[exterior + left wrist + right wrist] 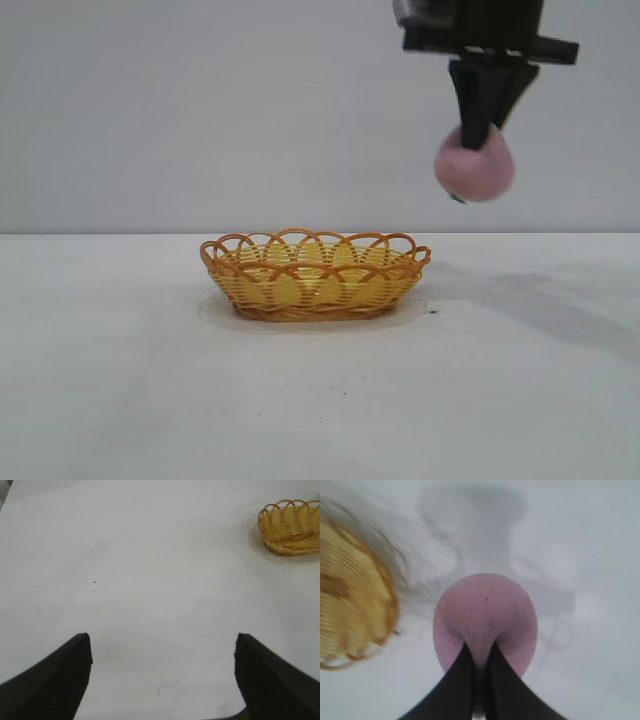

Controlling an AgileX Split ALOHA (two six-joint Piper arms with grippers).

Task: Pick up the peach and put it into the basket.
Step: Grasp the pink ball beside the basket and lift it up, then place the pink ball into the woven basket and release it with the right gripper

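The right gripper (pixel 478 135) hangs high up in the air, on the right side as I look at the two arms. It points almost straight down. Its two black fingers (pixel 465 680) are squeezed tight together, and they pinch the pink peach (pixel 476 168) between them. The peach is round and dull pink. It hangs off the tips of the fingers and touches nothing else. It is well above the white table (pixel 120 400). Under it, on the table, there is a soft grey shadow. The basket (pixel 314 274) sits on the table, near the middle. It is yellow and orange, made of woven strips, with little loops all around its rim. It stands flat and upright. The peach is up and off to the right of the basket, not over it. From the camera on the right wrist I can see the peach close up, with the basket off to one side below it. The left gripper (pixel 162 655) is over a bare part of the table, far from the basket. Its jaws stand wide open and hold nothing.
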